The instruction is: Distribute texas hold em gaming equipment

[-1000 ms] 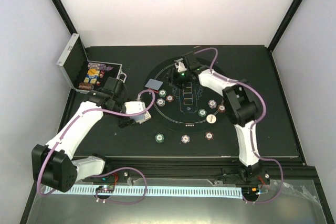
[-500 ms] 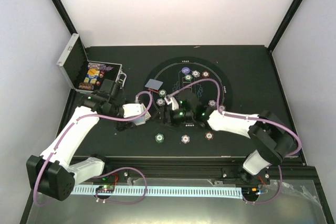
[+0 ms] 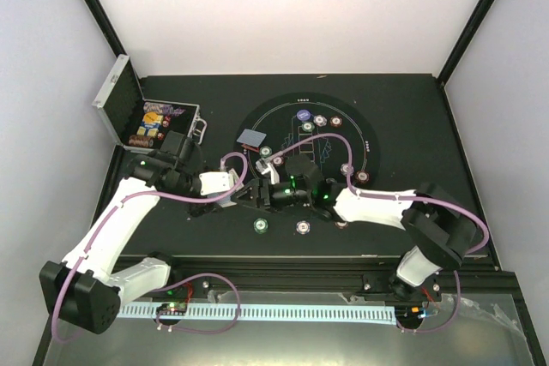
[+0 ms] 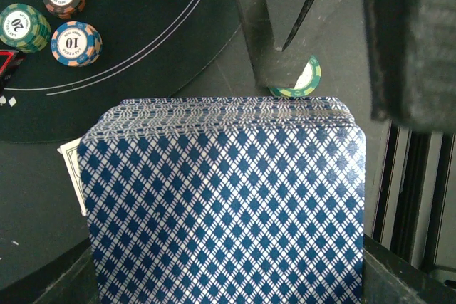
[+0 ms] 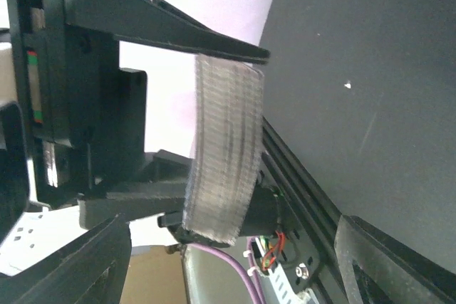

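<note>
**Deck held out to the right arm at the mat's near-left rim**

Poker chips [image 3: 303, 227] lie in small groups on and beside the round black mat [image 3: 343, 126]. The arms meet at the mat's near-left edge. The left gripper [image 3: 233, 192] is clamped flat on the deck of cards [image 4: 224, 204], whose free end points at the right gripper [image 3: 262, 195]. That gripper hangs just beside the deck, jaws spread wide and empty. Drawing the top card looks the likely next move. One green chip [image 4: 299, 80] lies below the gap

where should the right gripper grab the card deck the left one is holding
Probably pinch the deck at its free far end, across the faces, coming in from the side opposite the left gripper. That gripper clamps the two side edges, so only this end is exposed, and the open right gripper faces it.
</note>
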